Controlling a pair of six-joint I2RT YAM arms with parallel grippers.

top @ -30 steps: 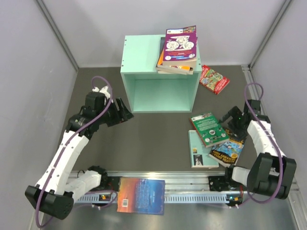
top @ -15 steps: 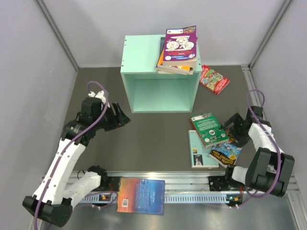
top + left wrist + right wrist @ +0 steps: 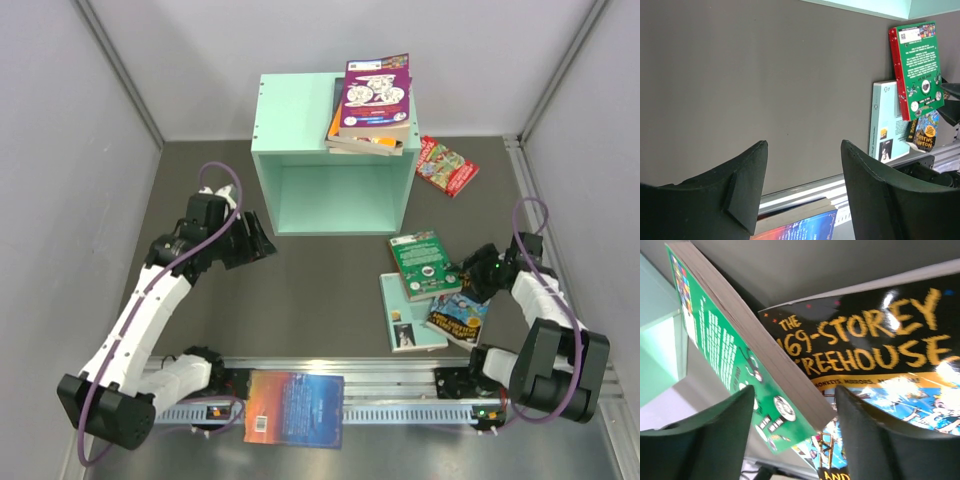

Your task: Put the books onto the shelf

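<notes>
From above, the mint-green shelf (image 3: pixel 300 110) stands open-fronted at the back of the table (image 3: pixel 320 280). A stack of books (image 3: pixel 370 105), purple cover uppermost, sits on its roof. A red book (image 3: pixel 447 165) lies just beside it. A green book (image 3: pixel 425 265), a pale book (image 3: pixel 408 315) and a dark book (image 3: pixel 458 318) overlap by the right claw (image 3: pixel 468 283). A blue-orange book (image 3: pixel 295 408) lies at the near edge.

Left wrist: the left claw (image 3: pixel 804 145) gapes over bare table, holding nothing.

Right wrist: the jaws stand partly apart astride the green book's tilted corner. I cannot tell whether they pinch it.

The right pincer (image 3: pixel 463 281) has closed in around the green book (image 3: pixel 425 265), nudging it leftward.
</notes>
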